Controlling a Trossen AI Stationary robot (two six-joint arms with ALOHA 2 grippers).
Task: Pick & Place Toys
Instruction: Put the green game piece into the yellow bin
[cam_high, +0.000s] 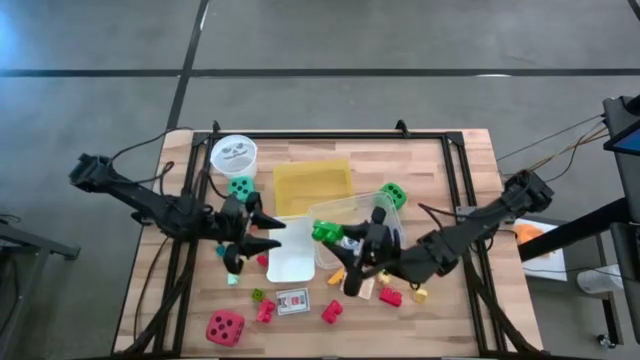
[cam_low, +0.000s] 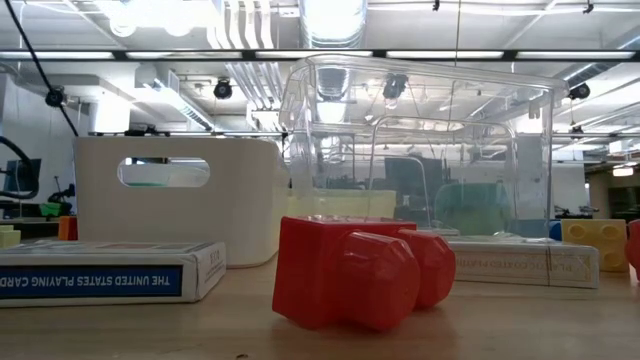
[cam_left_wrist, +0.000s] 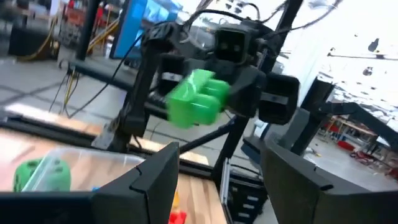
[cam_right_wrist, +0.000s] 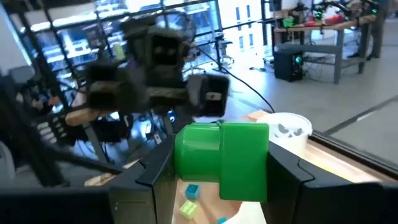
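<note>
Held item: green block (cam_right_wrist: 222, 160), clamped between the jaws of the right gripper (cam_high: 322, 233); lifted clear of the worktop (cam_high: 450, 310).
Block axis: long axis runs along the fingers, roughly level; its rounded studs point sideways, toward one jaw.
Right jaws: narrowed onto the block, both sides in contact.
Left gripper (cam_high: 272, 232): just beyond the block, facing it; jaws part open and holding nothing.
Step in hand: judged as carry after pick, possibly a hand-over, since the two grippers face each other.
Below the jaws: white bin (cam_high: 292, 256) and clear box (cam_high: 345, 208).
Next move: likely lower the block over a container, or let the left jaws close across its free end before release.
Farther off: red blocks (cam_high: 330, 312), red die (cam_high: 225, 327) unpicked.
</note>
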